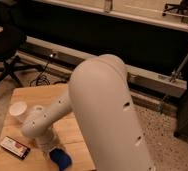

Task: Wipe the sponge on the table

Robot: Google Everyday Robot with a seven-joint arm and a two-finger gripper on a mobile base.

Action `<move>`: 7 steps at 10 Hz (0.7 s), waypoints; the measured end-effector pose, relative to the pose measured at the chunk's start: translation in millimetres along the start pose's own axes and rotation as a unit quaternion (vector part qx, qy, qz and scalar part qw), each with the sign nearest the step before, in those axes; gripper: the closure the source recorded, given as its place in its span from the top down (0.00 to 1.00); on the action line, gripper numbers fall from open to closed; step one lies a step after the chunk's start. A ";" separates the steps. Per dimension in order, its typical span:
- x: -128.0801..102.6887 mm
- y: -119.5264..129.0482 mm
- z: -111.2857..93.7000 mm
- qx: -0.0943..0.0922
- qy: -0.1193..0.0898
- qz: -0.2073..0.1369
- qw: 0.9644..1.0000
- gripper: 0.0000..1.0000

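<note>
the sponge (61,159) lies on the table (37,95), close to the table's near edge and about midway along it. it shows as a deep-blue block, partly covered at its upper left end. its long axis seems to run slantwise, from upper left down toward lower right in the camera view, so its free end points at the near edge of the table. its exact outline is too soft to tell more.

the gripper (51,149) sits at the upper left end of the sponge, coming down onto it from the white wrist just above and left of the sponge. whether the gripper is open, closed or clamped on the sponge cannot be told, since the wrist and the sponge's own dark colour hide that part.

the arm (104,115) rises up and right of the sponge as a thick white tube that fills the middle of the view and covers the table's right side.

left of the sponge, near the same edge, lies a flat black-and-white packet (14,147), apart from the sponge. up and left of the sponge, beyond the wrist, stands a white cup (18,109).

far beyond the sponge, off the table, a dark office chair (2,50) stands on the floor (172,145).
</note>
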 end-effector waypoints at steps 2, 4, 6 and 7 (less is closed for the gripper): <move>3.4 -2.7 3.5 0.004 -0.001 0.000 1.000 0.65; 4.7 -1.0 9.1 0.002 -0.003 -0.005 1.000 0.65; 3.7 -1.1 11.4 0.000 -0.007 -0.009 1.000 0.64; 3.4 -1.1 12.3 0.000 -0.008 -0.012 1.000 0.58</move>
